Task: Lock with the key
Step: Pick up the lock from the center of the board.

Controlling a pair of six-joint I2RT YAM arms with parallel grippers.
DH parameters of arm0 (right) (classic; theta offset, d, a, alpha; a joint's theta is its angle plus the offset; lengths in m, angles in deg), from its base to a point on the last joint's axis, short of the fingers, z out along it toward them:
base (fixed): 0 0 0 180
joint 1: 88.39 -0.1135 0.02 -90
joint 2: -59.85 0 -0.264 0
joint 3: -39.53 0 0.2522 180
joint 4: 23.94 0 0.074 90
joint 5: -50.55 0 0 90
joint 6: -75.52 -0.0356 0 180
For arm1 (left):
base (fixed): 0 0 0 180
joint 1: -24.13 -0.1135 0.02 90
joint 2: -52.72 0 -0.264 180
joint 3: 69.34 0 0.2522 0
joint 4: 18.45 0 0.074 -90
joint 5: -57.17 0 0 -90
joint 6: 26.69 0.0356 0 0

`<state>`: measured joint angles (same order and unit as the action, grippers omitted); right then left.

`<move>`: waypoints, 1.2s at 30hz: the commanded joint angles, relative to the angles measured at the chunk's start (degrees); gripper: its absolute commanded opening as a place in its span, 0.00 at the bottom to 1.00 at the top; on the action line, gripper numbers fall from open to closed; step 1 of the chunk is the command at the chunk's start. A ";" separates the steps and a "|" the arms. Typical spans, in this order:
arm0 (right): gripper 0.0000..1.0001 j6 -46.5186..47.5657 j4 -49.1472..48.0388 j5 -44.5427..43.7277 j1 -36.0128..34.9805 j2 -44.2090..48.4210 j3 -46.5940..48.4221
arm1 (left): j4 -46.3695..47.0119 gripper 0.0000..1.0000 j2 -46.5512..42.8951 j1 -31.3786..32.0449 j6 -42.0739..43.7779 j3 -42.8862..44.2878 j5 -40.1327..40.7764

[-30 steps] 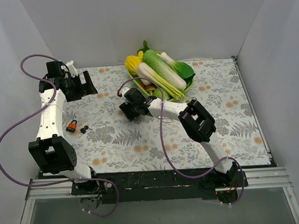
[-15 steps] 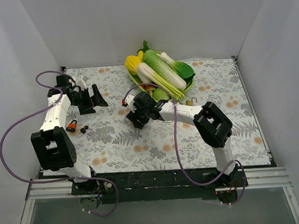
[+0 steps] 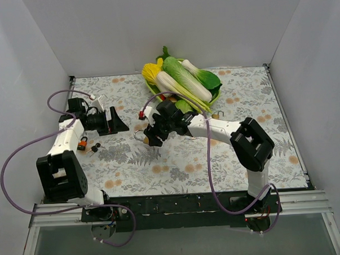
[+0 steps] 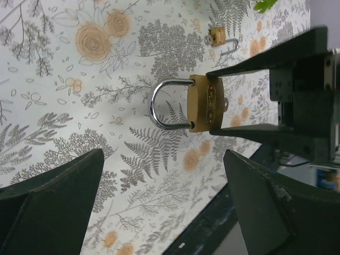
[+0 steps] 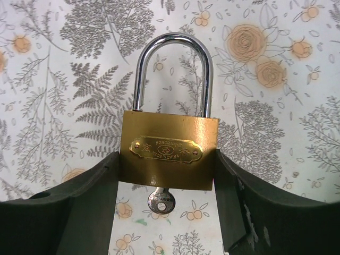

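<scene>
Left arm has swung inward. Right claw (image 4: 212, 101) pinches brass padlock (image 5: 168, 151) by its sides, above table (image 3: 253, 101) centre-left, key (image 5: 160, 202) in keyway. Left claw (image 4: 163, 159) gapes wide, empty. Approach key squarely; shackle (image 5: 172, 40) probably seated.

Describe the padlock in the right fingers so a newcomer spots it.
Above the floral table, in front of the vegetable basket, the right arm's fingers clamp a padlock. It is the big brass one with a key in its base, unlike the small orange padlock by the left arm.
</scene>
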<state>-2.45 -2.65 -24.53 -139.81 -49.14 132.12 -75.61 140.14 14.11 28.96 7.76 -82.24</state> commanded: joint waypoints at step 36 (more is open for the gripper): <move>0.01 -10.71 5.65 34.65 4.04 6.51 9.41 | 10.35 0.50 -32.40 16.26 76.27 -22.90 -5.09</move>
<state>-10.69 6.35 3.34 -136.05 -45.60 136.84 -66.78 108.42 29.43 103.97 -14.93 -87.49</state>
